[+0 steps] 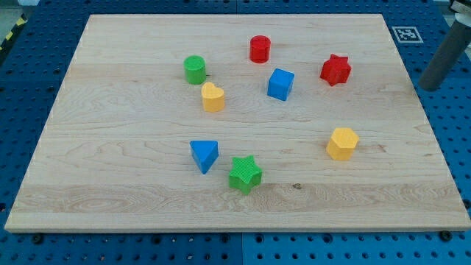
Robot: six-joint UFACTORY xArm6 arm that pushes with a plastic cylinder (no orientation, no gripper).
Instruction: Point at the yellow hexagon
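The yellow hexagon [342, 143] lies on the wooden board [110, 154], at the view's right and below the middle. My rod comes in at the view's right edge, and my tip [430, 87] is off the board, over the blue perforated table. The tip is up and to the right of the yellow hexagon, well apart from it, and touches no block. The nearest block to the tip is the red star [335, 70], to its left.
A red cylinder [259, 48], a green cylinder [194, 69], a yellow heart [213, 96] and a blue cube [280, 84] lie in the upper middle. A blue triangle [204, 155] and a green star [244, 174] lie lower down. A marker tag [406, 34] sits at the top right.
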